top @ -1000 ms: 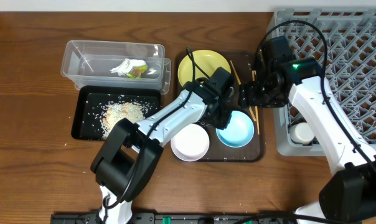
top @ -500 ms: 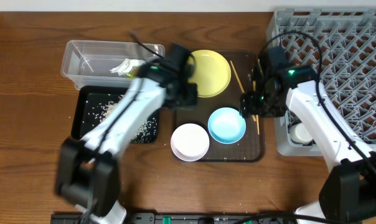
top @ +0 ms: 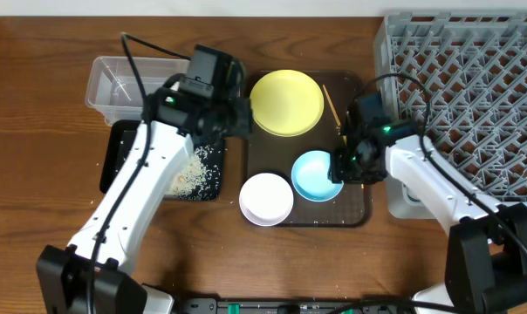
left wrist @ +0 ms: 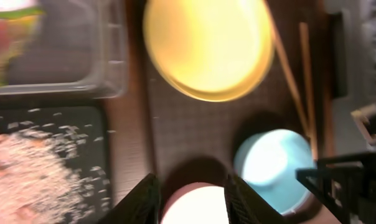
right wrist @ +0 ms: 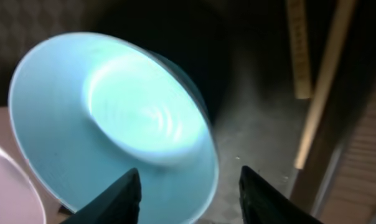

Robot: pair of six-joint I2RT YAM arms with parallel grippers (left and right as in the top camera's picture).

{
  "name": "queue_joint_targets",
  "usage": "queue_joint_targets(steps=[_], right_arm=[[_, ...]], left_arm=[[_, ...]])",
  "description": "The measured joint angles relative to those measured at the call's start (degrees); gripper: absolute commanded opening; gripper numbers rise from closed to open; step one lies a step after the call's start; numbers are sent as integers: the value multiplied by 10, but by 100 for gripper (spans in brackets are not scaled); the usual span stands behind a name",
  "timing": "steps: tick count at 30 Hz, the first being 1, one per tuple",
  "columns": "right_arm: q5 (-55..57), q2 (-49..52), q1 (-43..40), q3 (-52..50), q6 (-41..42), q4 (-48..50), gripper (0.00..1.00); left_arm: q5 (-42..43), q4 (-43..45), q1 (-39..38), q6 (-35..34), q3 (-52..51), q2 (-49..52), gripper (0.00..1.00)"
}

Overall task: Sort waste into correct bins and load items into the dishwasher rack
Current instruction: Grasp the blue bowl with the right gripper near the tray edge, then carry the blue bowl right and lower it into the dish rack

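The yellow plate (top: 286,102), light-blue bowl (top: 316,176) and white bowl (top: 266,199) sit on the dark-brown serving tray (top: 263,148), with chopsticks (top: 331,105) along its right side. My left gripper (top: 235,118) is open and empty, between the clear tub (top: 115,83) and the plate; in the left wrist view its fingers (left wrist: 191,199) frame the white bowl (left wrist: 194,210). The wrapper (left wrist: 7,25) lies in the tub. Rice (top: 198,174) lies in the black tray (top: 115,161). My right gripper (top: 345,163) is open, its fingers (right wrist: 194,199) straddling the blue bowl's (right wrist: 113,124) right rim.
The grey dishwasher rack (top: 473,87) stands at the far right, its near-left corner under my right arm, which hides the white cup. The chopsticks (right wrist: 319,93) lie beneath the right gripper. Bare wooden table lies in front and at the left.
My left arm has swung from over the blue bowl up and left to the tub's right end. My right gripper has moved down-left from the rack's edge to the blue bowl's rim.
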Motion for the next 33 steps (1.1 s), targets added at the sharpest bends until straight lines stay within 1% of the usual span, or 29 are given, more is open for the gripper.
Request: queue_joint_targets(steps=[2, 5, 7, 8, 10, 12, 15, 16, 18, 19, 26, 28, 30, 33], right_arm=[[9, 0, 3, -16, 14, 11, 42], [19, 0, 3, -29, 27, 22, 33], [28, 0, 3, -32, 34, 30, 22], [31, 0, 3, -33, 37, 34, 18], [37, 0, 3, -33, 46, 41, 14], [41, 0, 3, -34, 49, 48, 11], [44, 0, 3, -38, 51, 58, 2], [45, 0, 4, -41, 52, 61, 1], [47, 0, 4, -45, 54, 66, 1], [47, 0, 4, -45, 54, 66, 1], [47, -4, 4, -45, 55, 67, 1], [48, -10, 2, -40, 55, 54, 1], [54, -26, -2, -25, 56, 35, 1], [84, -70, -21, 26, 57, -3, 1]], left_arm=[[-7, -7, 24, 7, 0, 0, 37], [-11, -22, 65, 22, 0, 0, 38], [-16, -32, 96, 37, 0, 0, 45], [-18, -35, 111, 46, 0, 0, 49], [-20, -39, 136, 57, 0, 0, 56], [-22, -42, 152, 67, 0, 0, 61], [-21, -48, 170, 71, 0, 0, 65], [-21, -47, 175, 73, 0, 0, 67], [-21, -48, 181, 77, 0, 0, 77], [-22, -49, 183, 81, 0, 0, 79], [-21, -49, 185, 82, 0, 0, 84], [-21, -49, 185, 81, 0, 0, 86], [-21, -49, 185, 81, 0, 0, 86], [-21, -49, 185, 81, 0, 0, 87]])
